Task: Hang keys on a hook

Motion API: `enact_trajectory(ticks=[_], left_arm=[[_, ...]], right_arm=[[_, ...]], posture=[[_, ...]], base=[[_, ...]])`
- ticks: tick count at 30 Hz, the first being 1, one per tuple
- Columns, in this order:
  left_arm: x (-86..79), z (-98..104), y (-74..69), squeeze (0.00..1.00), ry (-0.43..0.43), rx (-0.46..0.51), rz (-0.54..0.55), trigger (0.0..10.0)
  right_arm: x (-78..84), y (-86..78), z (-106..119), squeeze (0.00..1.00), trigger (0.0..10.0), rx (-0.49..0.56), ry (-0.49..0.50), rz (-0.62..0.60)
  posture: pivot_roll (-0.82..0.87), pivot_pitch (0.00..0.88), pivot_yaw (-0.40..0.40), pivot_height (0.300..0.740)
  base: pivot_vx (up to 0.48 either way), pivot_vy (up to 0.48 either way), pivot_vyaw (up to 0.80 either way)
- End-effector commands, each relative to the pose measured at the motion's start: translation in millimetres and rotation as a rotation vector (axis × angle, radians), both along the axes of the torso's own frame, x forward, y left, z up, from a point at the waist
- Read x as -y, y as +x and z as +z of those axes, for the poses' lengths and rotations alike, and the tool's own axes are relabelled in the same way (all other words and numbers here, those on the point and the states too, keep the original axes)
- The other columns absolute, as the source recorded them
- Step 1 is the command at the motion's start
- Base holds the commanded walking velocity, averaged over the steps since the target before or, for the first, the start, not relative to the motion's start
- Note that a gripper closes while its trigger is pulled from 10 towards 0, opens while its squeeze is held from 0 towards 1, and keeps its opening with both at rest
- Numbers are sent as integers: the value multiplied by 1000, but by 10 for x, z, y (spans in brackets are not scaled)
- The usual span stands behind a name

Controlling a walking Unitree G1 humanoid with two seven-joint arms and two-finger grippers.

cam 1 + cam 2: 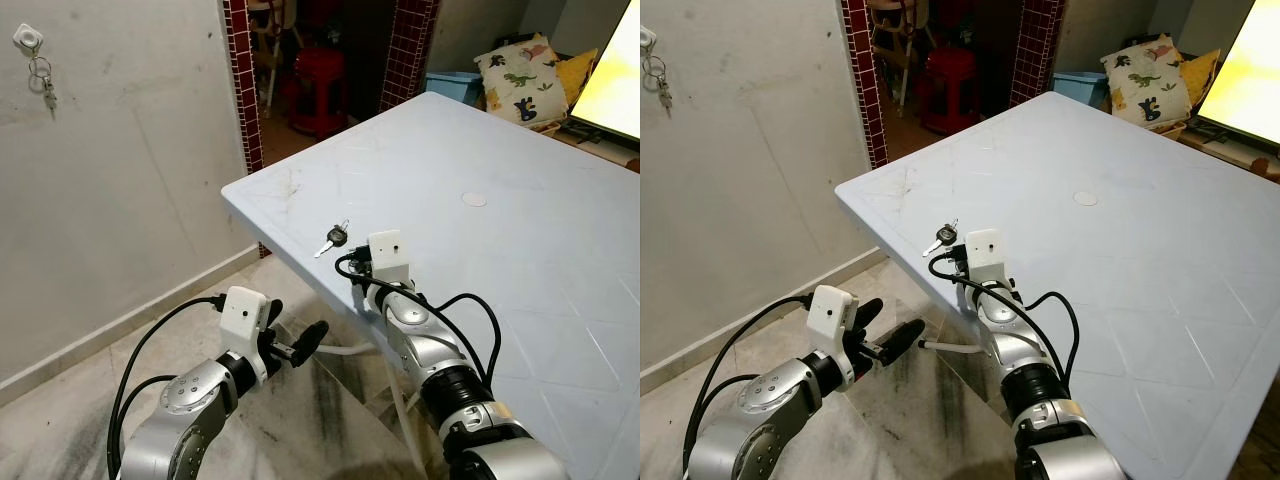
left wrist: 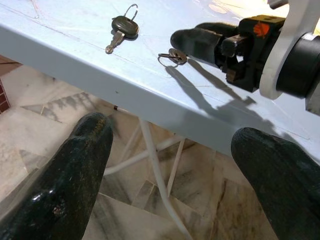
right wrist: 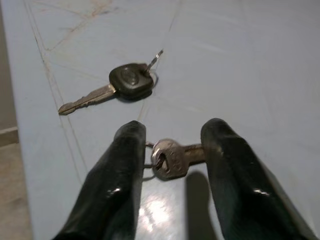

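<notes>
— How are the arms posed?
— The right gripper (image 3: 170, 165) is laid low over the table (image 1: 520, 260) near its corner, fingers spread either side of a silver key (image 3: 172, 157) lying flat. The left gripper (image 2: 175, 165) is held beside the table edge, fingers wide apart, nothing between them.

— And the rest?
— A black-headed key (image 1: 333, 238) is seen just beyond the silver one. A hook (image 1: 28, 39) on the wall (image 1: 130, 170) already carries keys (image 1: 45, 85). Contact between fingers and silver key cannot be judged; from the head views that key is hidden by the wrist.
</notes>
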State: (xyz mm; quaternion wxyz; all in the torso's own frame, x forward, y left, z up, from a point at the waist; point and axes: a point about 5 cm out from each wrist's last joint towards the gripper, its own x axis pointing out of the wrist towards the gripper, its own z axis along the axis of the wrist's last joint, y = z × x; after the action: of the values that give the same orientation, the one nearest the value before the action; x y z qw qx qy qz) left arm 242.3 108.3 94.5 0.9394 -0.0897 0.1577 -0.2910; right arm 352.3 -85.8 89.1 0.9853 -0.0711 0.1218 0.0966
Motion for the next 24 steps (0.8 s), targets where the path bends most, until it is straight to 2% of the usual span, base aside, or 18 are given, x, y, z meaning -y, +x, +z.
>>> enact_trajectory(ticks=[1, 5, 8, 15, 24], left_arm=[[-13, -1, 14, 0, 4, -5, 9, 10000], [-14, -3, 15, 0, 4, -6, 8, 10000], [-14, -5, 16, 0, 3, -7, 6, 10000], [-14, -12, 13, 0, 4, -7, 6, 10000], [-14, -15, 16, 0, 7, -4, 4, 10000]], right_arm=[[-24, 45, 95, 1000, 10000, 44, -28, 45], [-12, 73, 205, 1000, 10000, 111, -91, 157], [24, 81, 226, 1000, 10000, 120, -102, 212], [105, 71, 170, 1000, 10000, 110, -132, 225], [111, 52, 138, 1000, 10000, 110, -144, 235]], posture=[[95, 0, -14, 740], [93, 0, -12, 740], [91, 0, -12, 740], [94, 0, -13, 740], [92, 0, -10, 740]], base=[[0, 0, 0], [0, 0, 0], [0, 0, 0], [0, 0, 0], [0, 0, 0]])
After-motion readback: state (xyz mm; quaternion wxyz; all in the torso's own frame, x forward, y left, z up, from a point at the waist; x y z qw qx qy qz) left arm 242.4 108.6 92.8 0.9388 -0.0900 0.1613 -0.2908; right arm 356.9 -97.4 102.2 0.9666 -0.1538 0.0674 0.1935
